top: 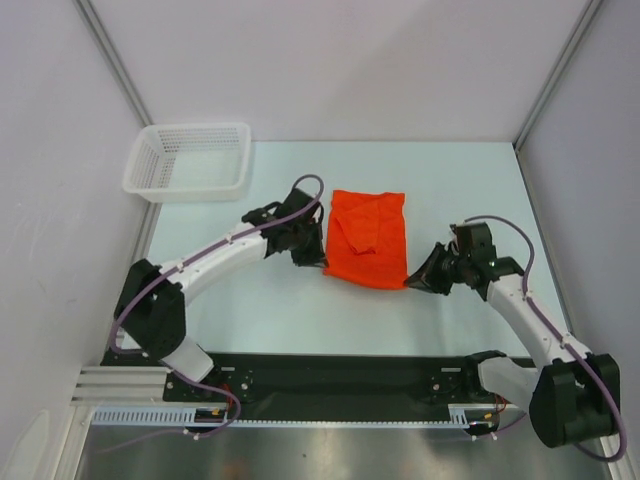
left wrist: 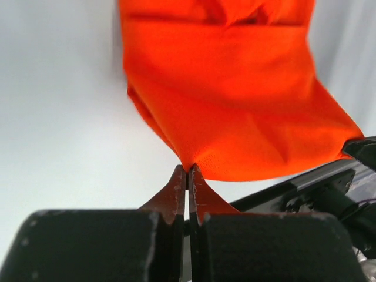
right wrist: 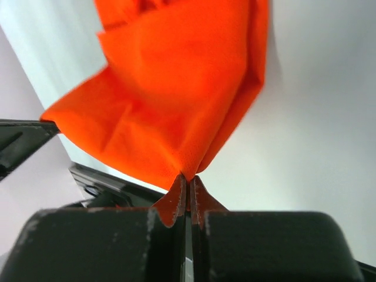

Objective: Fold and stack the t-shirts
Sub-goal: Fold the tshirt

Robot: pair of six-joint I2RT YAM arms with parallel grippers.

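Slippage worries us: left gripper (left wrist: 187,170) and right gripper (right wrist: 188,176) each pinch a near corner of the half-folded t-shirt (top: 366,238) midway between the side edges of the table (top: 300,315), and uneven pulls could skew the fold.

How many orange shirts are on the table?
1. The orange t-shirt lies folded on the table, near corners pinched by the left hand and right hand. No other shows, though folds could hide one.

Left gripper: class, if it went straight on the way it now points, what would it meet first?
The orange-red t-shirt: the left gripper is shut on its corner, and the cloth fills the way ahead.
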